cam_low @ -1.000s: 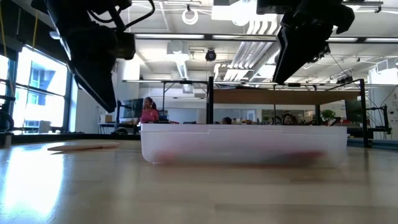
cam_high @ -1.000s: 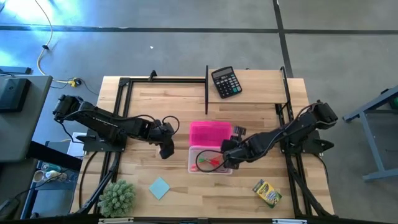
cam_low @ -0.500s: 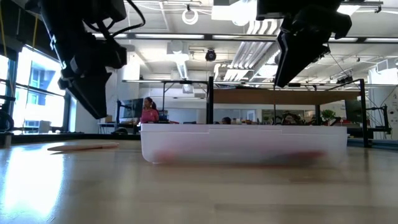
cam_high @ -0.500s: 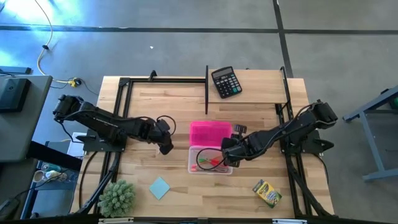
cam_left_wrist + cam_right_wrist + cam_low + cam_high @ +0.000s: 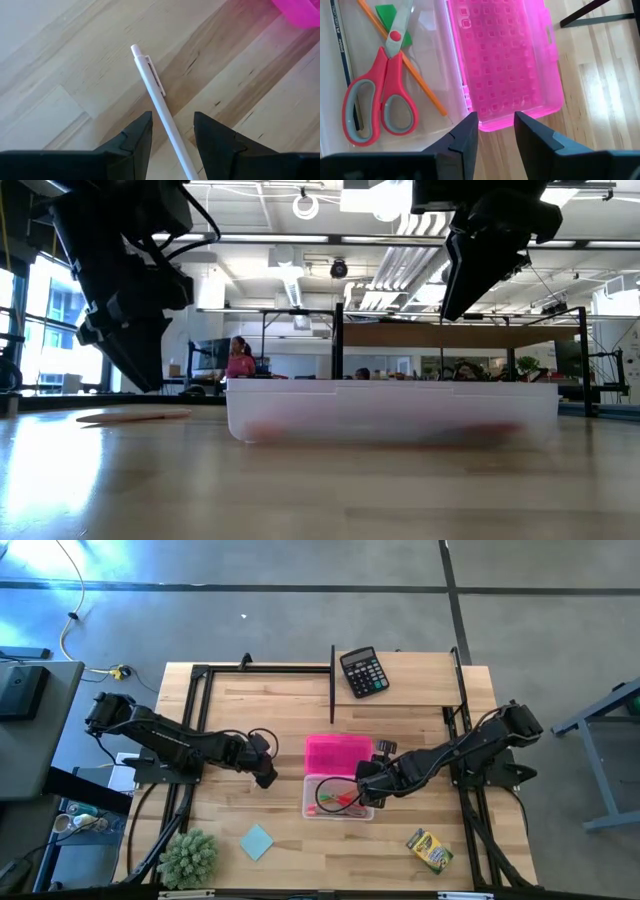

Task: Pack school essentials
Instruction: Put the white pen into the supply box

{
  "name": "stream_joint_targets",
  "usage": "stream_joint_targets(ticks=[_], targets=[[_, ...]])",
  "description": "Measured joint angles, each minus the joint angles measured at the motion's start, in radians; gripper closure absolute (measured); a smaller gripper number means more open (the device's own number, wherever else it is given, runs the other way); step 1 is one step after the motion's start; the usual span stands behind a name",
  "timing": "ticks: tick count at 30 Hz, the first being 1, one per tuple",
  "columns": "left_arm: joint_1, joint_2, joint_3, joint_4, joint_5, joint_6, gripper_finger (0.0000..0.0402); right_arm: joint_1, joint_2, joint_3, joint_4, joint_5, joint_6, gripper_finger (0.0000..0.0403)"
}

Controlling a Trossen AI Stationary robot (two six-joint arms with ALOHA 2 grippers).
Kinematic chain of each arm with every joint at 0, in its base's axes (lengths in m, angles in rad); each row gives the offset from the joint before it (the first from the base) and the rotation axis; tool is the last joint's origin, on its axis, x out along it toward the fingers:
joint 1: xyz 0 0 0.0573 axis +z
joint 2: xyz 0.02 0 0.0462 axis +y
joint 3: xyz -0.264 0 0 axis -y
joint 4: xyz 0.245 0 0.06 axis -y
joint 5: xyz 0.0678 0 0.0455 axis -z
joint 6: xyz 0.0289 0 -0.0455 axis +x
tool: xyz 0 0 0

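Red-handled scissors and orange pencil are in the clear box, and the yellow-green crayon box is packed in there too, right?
Not quite. The red-handled scissors and orange pencil lie in the clear plastic box, but the yellow-green crayon box lies outside it on the wooden table, nearer the right arm. The high view shows it.

- The white pen [image 5: 159, 97] runs down between the dark fingers, and its tip is cut off.
- In the low view, the things inside the clear box [image 5: 392, 412] are only a red blur.
- The dark pencil [image 5: 342, 45] is partly hidden under the scissors [image 5: 380, 95].
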Motion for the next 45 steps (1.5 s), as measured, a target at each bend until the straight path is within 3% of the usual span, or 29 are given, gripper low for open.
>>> stream_joint_targets(ticks=[32,45], targets=[[0.052,0.166,-0.004,0.052,0.045,0.009,0.0271,0.0,0.0,0.0,0.005,-0.004,0.0,0.0284],[0.053,0.169,-0.005,0.068,0.085,0.052,0.0366,0.0,0.0,0.0,0.007,-0.004,0.0,0.0284]])
